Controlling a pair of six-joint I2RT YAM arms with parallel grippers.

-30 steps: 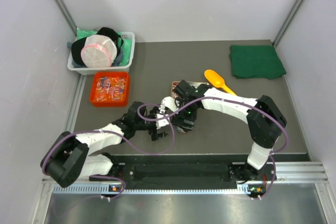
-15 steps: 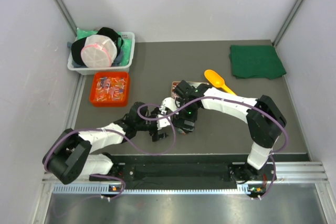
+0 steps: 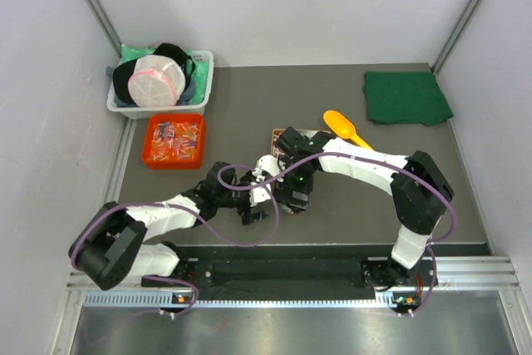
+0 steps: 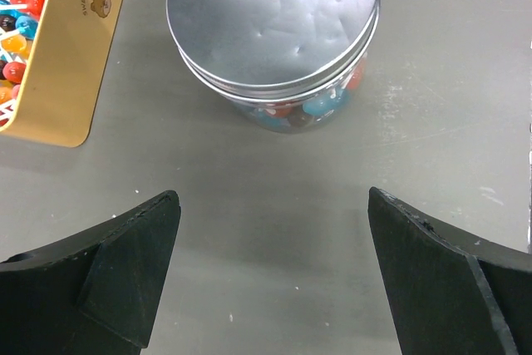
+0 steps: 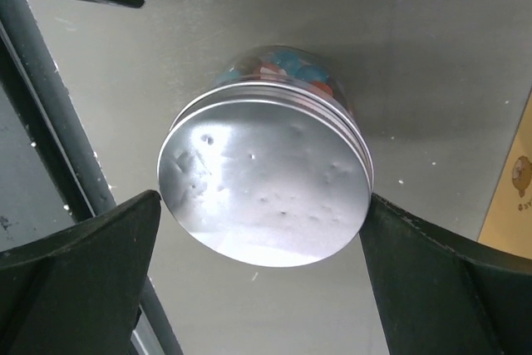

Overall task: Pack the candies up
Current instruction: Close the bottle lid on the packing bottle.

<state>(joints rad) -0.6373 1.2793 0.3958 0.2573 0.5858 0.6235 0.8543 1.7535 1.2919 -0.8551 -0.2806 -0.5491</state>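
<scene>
Metal-lidded jar (image 5: 264,179) of candies (image 4: 306,107) inside parted right gripper (image 5: 259,205)

- Left arm (image 3: 158,218): white shell links, black joint housings, bulky black drum at the shoulder.
- Right arm (image 3: 362,164): same build, white links with black elbow and wrist blocks.
- Purple cable (image 3: 241,244) run outside the left arm's shells in loose loops, not clipped flat.
- Second purple cable (image 3: 454,218) same colour, outside the right arm's elbow.
- Left gripper (image 4: 274,268): two matte black fingers (image 4: 125,268), wedge-shaped with bevelled edges and plain flat faces.
- Right gripper (image 5: 258,263): matching black wedge fingers (image 5: 79,268), no markings visible.
- Black base rail (image 3: 283,270) under both arm mounts.
</scene>
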